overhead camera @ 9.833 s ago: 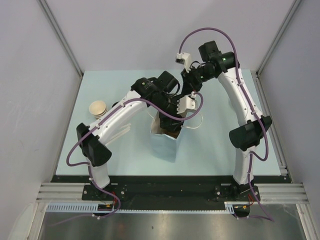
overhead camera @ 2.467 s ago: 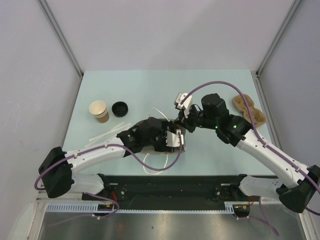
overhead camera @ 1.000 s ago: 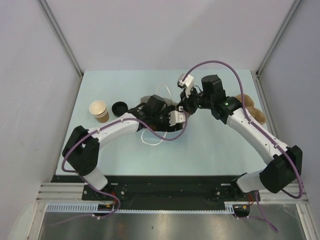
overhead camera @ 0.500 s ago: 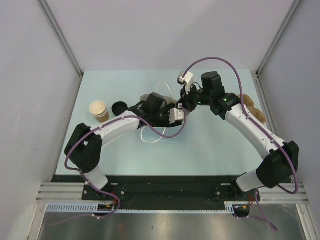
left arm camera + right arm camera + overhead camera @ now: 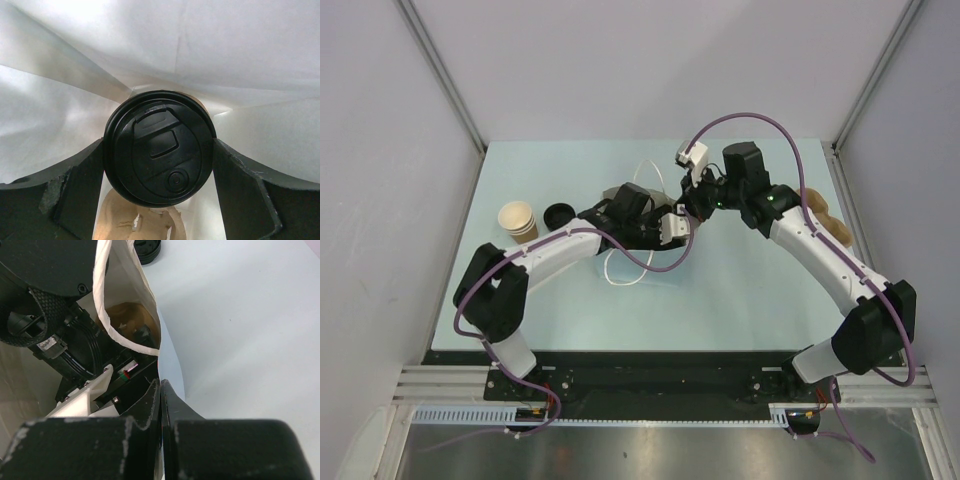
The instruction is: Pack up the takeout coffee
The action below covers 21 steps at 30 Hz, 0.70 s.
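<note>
Kraft-brown paper cup with round black plastic lid (image 5: pixel 159 161) is being held inside the white paper bag (image 5: pixel 240 60), the left gripper (image 5: pixel 159 150) clasping its sides. The right gripper (image 5: pixel 160 387) is pinching the bag's rim, likely to hold the mouth open.

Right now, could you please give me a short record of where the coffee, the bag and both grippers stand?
takeout coffee: lidded, inside the white paper bag
left gripper: inside the bag, fingers against both sides of the coffee
right gripper: shut on the bag's rim
stack of cups: on the table, left of the bag, beside a loose black lid
cup carrier: on the table's right side, partly behind the right arm
</note>
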Tool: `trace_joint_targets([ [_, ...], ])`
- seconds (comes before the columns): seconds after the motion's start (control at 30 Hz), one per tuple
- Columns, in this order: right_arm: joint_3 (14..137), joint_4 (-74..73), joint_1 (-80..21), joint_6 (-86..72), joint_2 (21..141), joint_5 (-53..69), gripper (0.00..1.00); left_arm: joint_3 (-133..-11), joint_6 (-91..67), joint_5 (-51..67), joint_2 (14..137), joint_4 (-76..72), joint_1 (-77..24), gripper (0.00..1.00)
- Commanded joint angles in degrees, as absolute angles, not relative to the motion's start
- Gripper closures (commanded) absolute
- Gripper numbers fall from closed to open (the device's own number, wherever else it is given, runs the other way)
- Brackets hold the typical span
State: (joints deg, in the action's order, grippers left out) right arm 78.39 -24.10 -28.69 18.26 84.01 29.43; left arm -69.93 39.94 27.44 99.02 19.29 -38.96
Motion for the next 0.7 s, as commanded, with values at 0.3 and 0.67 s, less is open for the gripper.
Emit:
trace_joint_targets([
  [0.3, 79.5, -27.5, -29.4, 17.3, 84.8, 33.2, 1.0, -69.1, 38.7, 20.6, 104.2, 28.8, -38.1, 0.5],
  [0.67, 79.5, -26.7, -29.5, 16.8, 84.8, 33.2, 1.0, -70.6, 37.4, 20.7, 100.1, 27.7, -39.4, 0.09],
])
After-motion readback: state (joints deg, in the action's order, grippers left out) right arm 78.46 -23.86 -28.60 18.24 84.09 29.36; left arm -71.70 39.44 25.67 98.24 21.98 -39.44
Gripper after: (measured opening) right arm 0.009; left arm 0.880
